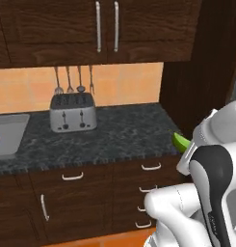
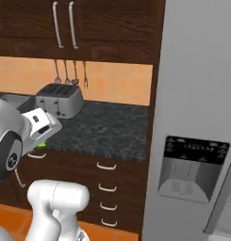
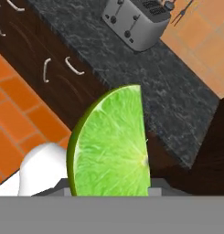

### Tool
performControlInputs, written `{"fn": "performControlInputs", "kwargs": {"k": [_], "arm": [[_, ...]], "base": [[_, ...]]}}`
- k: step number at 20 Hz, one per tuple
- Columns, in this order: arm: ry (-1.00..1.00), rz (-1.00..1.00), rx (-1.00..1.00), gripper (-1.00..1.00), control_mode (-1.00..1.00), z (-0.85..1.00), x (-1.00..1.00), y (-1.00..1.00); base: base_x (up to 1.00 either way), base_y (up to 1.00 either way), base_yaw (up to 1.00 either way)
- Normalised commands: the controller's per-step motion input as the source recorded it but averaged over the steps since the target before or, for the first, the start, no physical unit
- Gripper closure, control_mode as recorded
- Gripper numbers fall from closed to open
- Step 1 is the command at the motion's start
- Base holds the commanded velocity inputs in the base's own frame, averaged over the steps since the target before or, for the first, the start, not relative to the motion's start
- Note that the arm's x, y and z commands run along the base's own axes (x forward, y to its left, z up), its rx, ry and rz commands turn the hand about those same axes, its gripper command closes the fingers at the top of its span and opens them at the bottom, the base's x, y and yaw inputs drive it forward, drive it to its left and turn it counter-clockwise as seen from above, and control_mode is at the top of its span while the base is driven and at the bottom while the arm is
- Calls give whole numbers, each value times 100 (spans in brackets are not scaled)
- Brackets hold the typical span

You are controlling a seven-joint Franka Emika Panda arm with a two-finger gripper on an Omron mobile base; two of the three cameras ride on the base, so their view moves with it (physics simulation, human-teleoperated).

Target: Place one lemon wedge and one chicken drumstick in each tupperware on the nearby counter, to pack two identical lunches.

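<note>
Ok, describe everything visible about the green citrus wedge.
The lemon wedge is bright green, with a darker smooth rind along its curved edge and pale, radially streaked flesh on its flat cut face. It stands upright in the hand view, its lower part held at the gripper, which carries it above the orange floor beside the counter. From the left base view a sliver of it shows beyond the arm.

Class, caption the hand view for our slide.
Gripper carries a green citrus wedge in front of the speckled counter, toaster beyond.
</note>
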Motion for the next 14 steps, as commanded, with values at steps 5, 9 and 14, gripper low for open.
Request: {"fn": "performControlInputs", "kwargs": {"k": [5,9,14], "arm": [[0,0,0,100,100,0,0,0],[0,0,0,100,100,0,0,0],[0,0,0,100,100,0,0,0]], "base": [[86,100,0],[25,100,0],[-3,100,0]]}}
